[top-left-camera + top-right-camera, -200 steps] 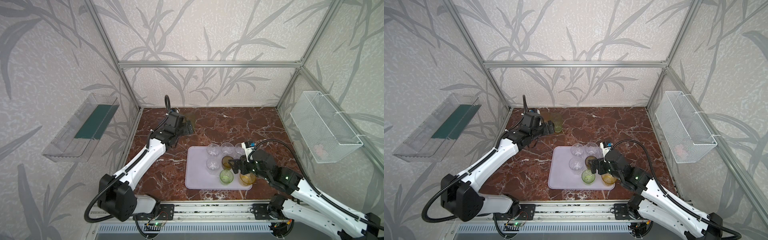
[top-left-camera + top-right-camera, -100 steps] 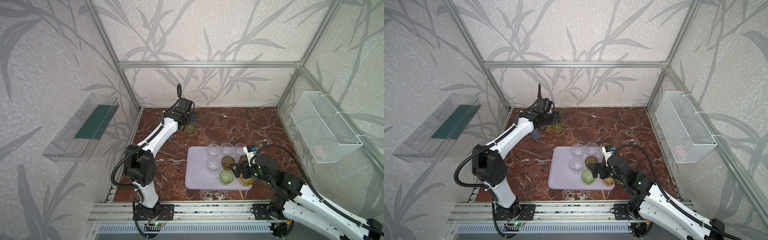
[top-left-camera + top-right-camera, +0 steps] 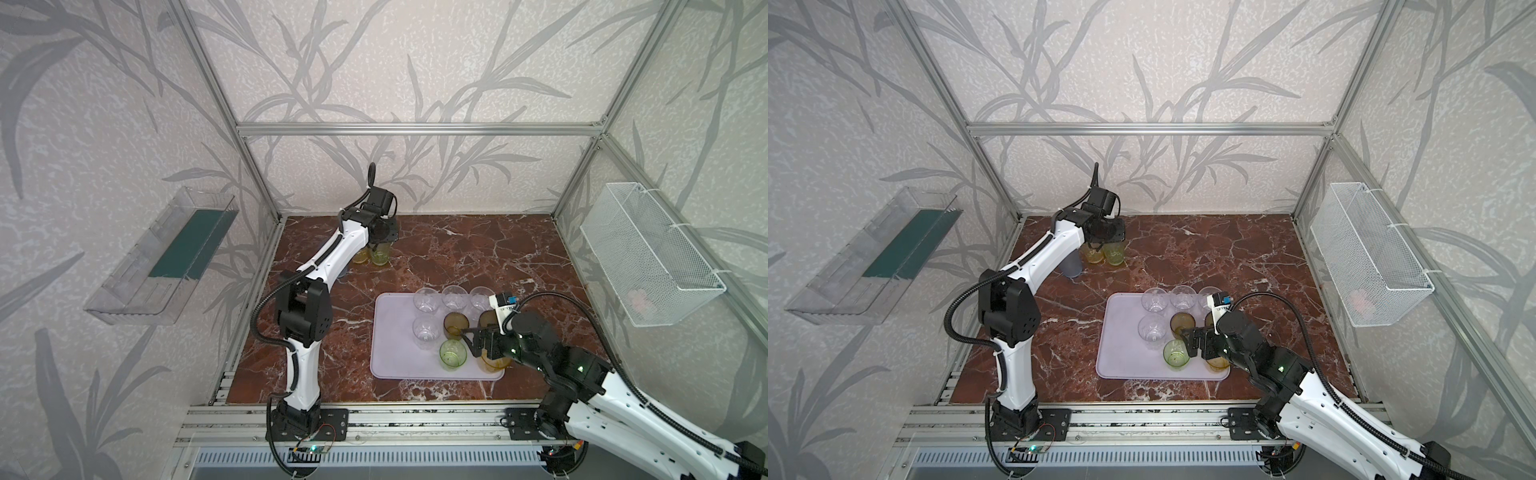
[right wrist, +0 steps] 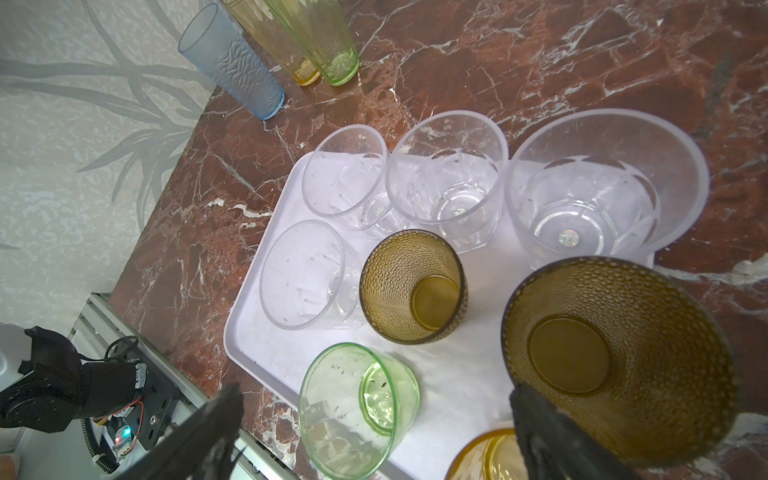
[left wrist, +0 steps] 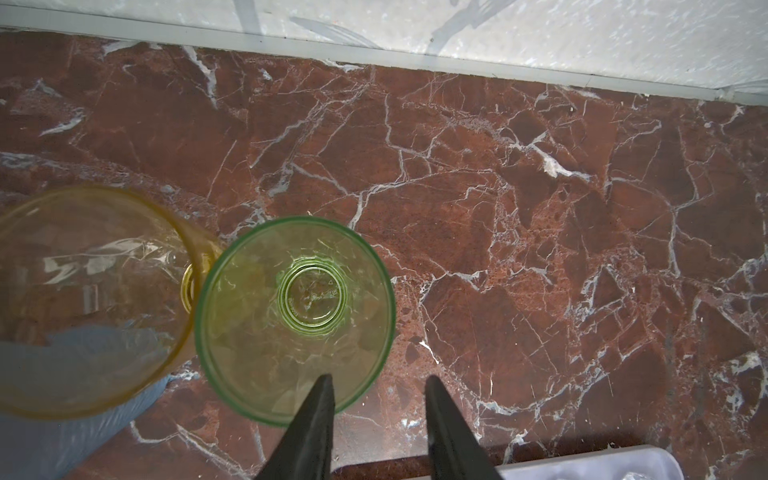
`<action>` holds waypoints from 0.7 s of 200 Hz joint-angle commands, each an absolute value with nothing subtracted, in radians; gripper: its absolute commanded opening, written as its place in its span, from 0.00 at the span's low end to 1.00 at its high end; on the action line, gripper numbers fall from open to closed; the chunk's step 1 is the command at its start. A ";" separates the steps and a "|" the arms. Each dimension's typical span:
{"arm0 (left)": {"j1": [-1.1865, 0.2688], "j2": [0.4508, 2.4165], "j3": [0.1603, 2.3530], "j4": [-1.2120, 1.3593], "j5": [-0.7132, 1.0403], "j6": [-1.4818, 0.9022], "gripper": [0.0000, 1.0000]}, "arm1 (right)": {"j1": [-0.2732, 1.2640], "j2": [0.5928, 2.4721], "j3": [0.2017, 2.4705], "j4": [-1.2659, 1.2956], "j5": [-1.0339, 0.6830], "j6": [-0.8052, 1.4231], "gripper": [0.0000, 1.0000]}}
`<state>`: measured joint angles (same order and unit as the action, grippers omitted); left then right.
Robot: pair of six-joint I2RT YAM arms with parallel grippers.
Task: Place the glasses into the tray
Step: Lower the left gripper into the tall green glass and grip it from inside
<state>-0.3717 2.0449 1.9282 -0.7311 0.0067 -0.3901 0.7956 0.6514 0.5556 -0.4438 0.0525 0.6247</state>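
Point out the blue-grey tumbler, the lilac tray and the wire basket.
blue-grey tumbler [image 4: 232, 62]: in the right wrist view, its textured side.
lilac tray [image 3: 392, 345]: in a top view, bare floor near its left edge.
wire basket [image 3: 648, 257]: in a top view, its mesh wall.

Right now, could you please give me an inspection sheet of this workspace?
Surface: red-brown marble tabletop, no spills seen.
Job's things: eight glasses upright on the lilac tray; green tumbler, amber tumbler and blue-grey tumbler stand off it, far left.
Clutter: nothing seen.
Grippers: left gripper open, straddling the green tumbler's rim; right gripper open, empty, above the tray.
Cables: black cable loops ride each arm.
Surroundings: wire basket on right wall, clear bin on left wall.
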 commanded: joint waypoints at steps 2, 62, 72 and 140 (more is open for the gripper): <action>-0.370 2.082 1.992 -0.794 0.011 -0.362 0.34 | 0.789 0.653 0.541 -0.450 0.069 0.629 0.99; -0.373 2.140 2.056 -0.815 0.011 -0.355 0.27 | 0.778 0.657 0.534 -0.457 0.077 0.631 0.99; -0.373 2.148 2.063 -0.814 0.011 -0.354 0.25 | 0.776 0.652 0.530 -0.460 0.079 0.631 0.99; -0.380 2.211 2.148 -0.861 -0.014 -0.331 0.22 | 0.765 0.615 0.517 -0.481 0.094 0.663 0.99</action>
